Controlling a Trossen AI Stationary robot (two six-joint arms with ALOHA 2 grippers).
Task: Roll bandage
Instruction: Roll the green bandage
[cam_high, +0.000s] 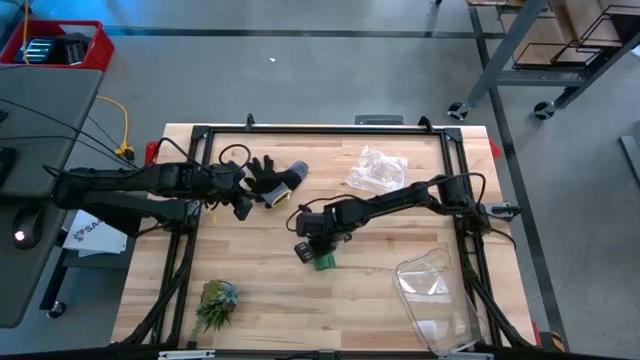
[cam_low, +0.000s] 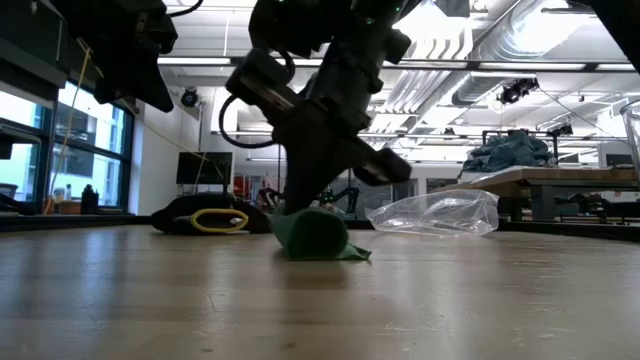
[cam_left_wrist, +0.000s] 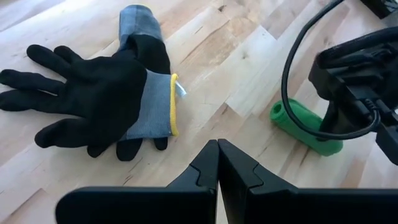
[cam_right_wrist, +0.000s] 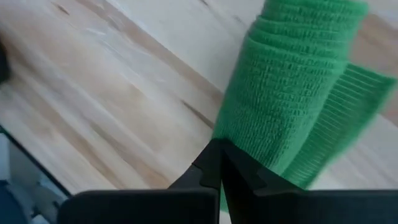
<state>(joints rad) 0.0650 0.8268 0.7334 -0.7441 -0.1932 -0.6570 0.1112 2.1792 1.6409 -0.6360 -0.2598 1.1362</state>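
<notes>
Beside the glove (cam_high: 272, 178), the right hand (cam_high: 318, 250) was closed right at the green bandage (cam_high: 324, 261). The left hand (cam_high: 243, 205) hung pressed closed just above the glove, holding nothing.

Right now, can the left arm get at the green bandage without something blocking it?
Probably not cleanly. The right tool sits right at the bandage, and its arm crosses the left tool's path. The glove lies off to the side, not between them.

Rolled green bandage (cam_right_wrist: 292, 87) on pale wooden table (cam_right_wrist: 106, 106), just beyond closed right claw (cam_right_wrist: 222, 163).
</notes>
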